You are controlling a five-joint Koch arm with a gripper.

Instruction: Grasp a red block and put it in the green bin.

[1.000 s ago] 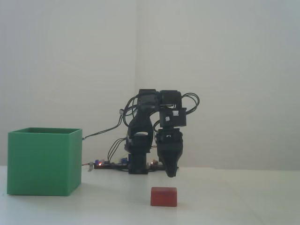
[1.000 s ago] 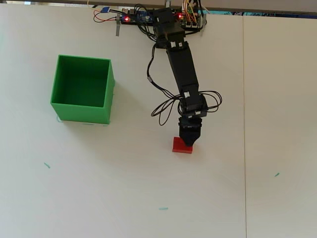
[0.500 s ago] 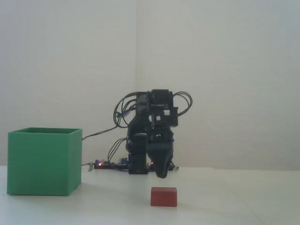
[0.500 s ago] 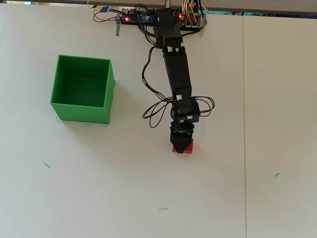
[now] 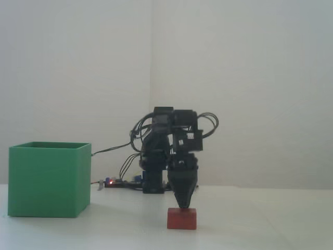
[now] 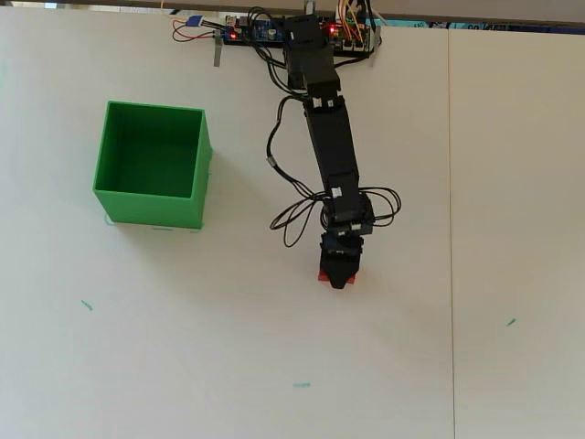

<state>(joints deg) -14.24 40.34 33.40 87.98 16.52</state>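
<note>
- In the fixed view, the block (image 5: 182, 219) sits flat on the white table (image 5: 260, 224), right of the bin (image 5: 49, 179) and well apart from it.
- The claw (image 5: 182, 206) points straight down, and its tip comes to the top of the block.
- From this side the claw looks like 1 dark wedge. I cannot tell if its 2 jaws are apart or together, or if they hold the block.
- This view shows the bin as tall and the block as low. It does not show inside the bin.
- The overhead view looks into the bin (image 6: 151, 206), and only green shows inside.
- From above, the arm (image 6: 329, 137) reaches out from its base at the top edge of the table (image 6: 228, 366).
- The claw (image 6: 339, 279) covers most of the block (image 6: 323, 275). Only thin bits of red show around its tip.
- From above the jaws are dark and too small to tell apart.
- Only the overhead view shows a few small green marks (image 6: 301, 385) on the table.
</note>
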